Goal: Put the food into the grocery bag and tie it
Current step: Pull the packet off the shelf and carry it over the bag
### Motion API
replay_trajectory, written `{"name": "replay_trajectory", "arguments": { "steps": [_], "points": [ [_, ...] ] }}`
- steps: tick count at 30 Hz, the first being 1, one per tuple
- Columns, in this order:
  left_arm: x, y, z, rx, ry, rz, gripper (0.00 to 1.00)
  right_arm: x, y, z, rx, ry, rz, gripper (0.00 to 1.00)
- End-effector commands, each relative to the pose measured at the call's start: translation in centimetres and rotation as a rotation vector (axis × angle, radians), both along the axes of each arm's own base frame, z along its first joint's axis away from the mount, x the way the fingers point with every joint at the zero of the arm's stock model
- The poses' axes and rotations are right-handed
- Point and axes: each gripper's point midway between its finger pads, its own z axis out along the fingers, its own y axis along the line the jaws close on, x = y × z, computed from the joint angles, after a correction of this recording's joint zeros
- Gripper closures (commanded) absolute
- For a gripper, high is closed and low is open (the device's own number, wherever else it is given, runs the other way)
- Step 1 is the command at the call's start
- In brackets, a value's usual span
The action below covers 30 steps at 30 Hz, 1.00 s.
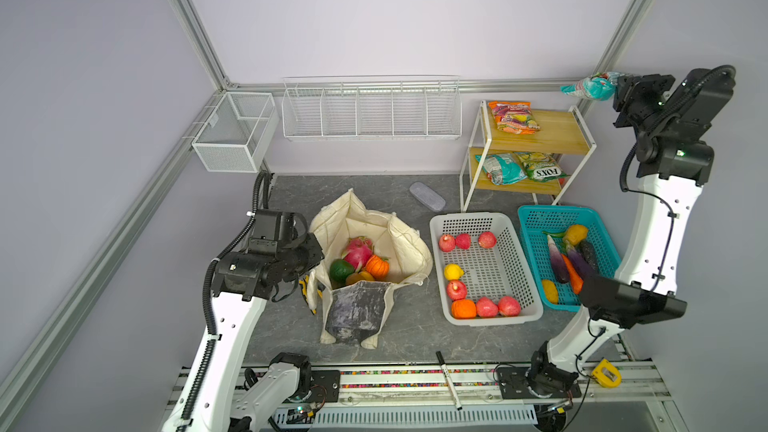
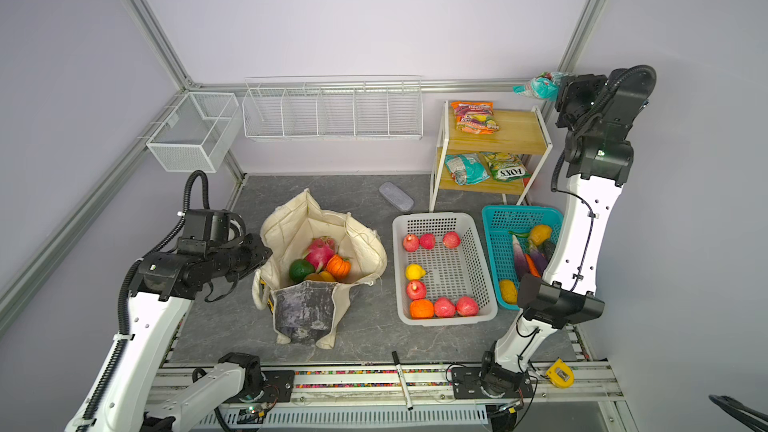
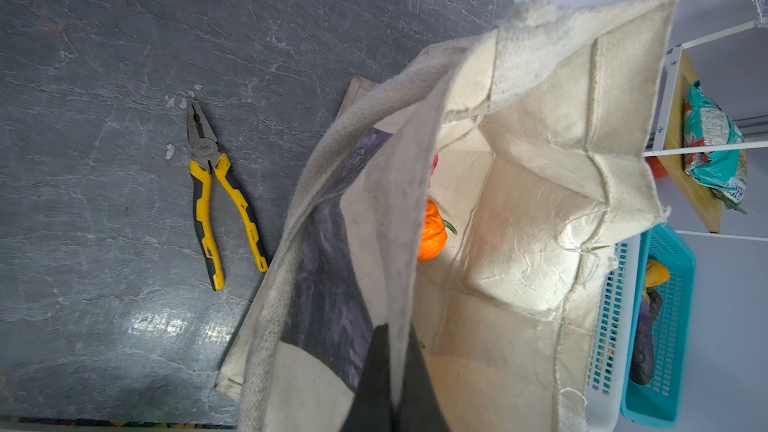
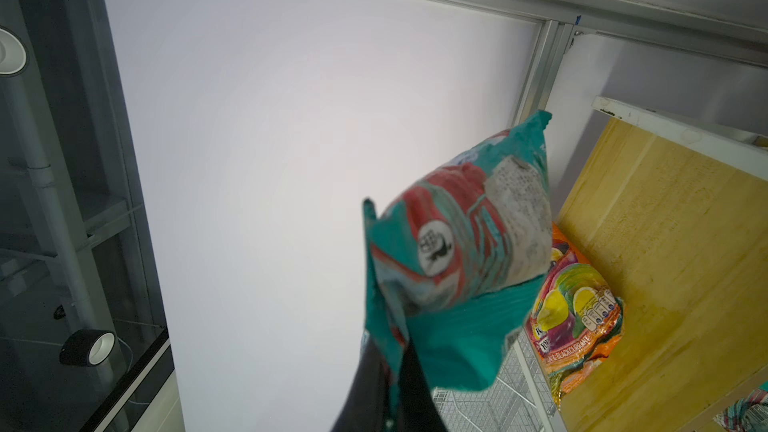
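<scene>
Right gripper is clenched on the crimped end of a crinkly teal snack packet with red-and-white print, held in the air near the wooden shelf rack. The packet's long axis runs straight out from the fingertips, free end pointing away from the claw. Left gripper pinches the rim of the cream grocery bag, mouth open just ahead of that claw. Only the left wrist view shows the yellow-handled pliers whole beside the bag, and only the top views show the dragon fruit next to the pumpkin.
</scene>
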Motion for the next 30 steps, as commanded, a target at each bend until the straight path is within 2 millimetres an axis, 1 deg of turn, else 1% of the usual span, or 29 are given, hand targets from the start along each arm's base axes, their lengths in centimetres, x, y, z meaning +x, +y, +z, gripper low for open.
{"name": "replay_trajectory", "arguments": {
  "steps": [1,4,6,7,10,12,13,14,17,18,21,24,25,28,30],
  "points": [
    [-0.4,0.1,0.3,-0.008,-0.019,-0.004,0.99,-3.6,3.4,3.9,-0.046,-0.097,0.074,0.93],
    [-0.6,0.1,0.1,-0.011,-0.015,-0.001,0.99,-4.6,6.9,3.0,-0.084,-0.076,0.159,0.93],
    [-0.6,0.1,0.0,-0.011,-0.008,-0.002,0.99,-5.1,9.9,1.7,-0.112,-0.045,0.232,0.93],
    [-0.6,0.1,-0.1,-0.011,-0.006,-0.003,0.99,-5.2,11.0,1.1,-0.121,-0.03,0.261,0.93],
    [-0.6,0.1,-0.1,-0.014,0.0,0.003,0.99,-6.3,16.6,-2.0,-0.166,0.056,0.396,0.93],
    [-0.6,0.2,0.0,-0.013,-0.001,0.01,0.99,-7.5,21.1,-4.3,-0.222,0.113,0.495,0.93],
    [-0.6,0.2,0.1,-0.012,-0.002,0.012,0.99,-7.9,22.8,-5.3,-0.236,0.131,0.535,0.93],
    [-0.6,0.3,0.1,-0.008,-0.002,0.015,0.99,-8.8,25.8,-6.6,-0.255,0.149,0.611,0.93],
    [-0.5,0.3,0.0,-0.002,0.006,0.018,0.99,-10.8,32.2,-10.5,-0.312,0.201,0.77,0.93],
    [-0.4,0.4,0.1,-0.001,0.005,0.02,0.99,-11.6,34.3,-11.8,-0.338,0.219,0.822,0.93],
    [-0.3,0.5,0.2,0.003,0.003,0.025,0.99,-13.7,39.6,-14.9,-0.416,0.257,0.963,0.93],
    [-0.1,0.4,0.2,0.001,0.008,0.026,0.99,-15.9,44.6,-17.1,-0.499,0.274,1.109,0.93],
    [0.0,0.4,0.2,0.002,0.01,0.027,0.99,-16.6,45.9,-17.6,-0.521,0.276,1.15,0.93],
    [0.1,0.4,0.3,0.005,0.01,0.03,0.99,-18.9,49.9,-18.6,-0.598,0.263,1.281,0.93],
    [0.2,0.5,0.3,0.005,0.008,0.033,0.99,-20.2,52.0,-19.0,-0.638,0.247,1.35,0.93]
  ]
}}
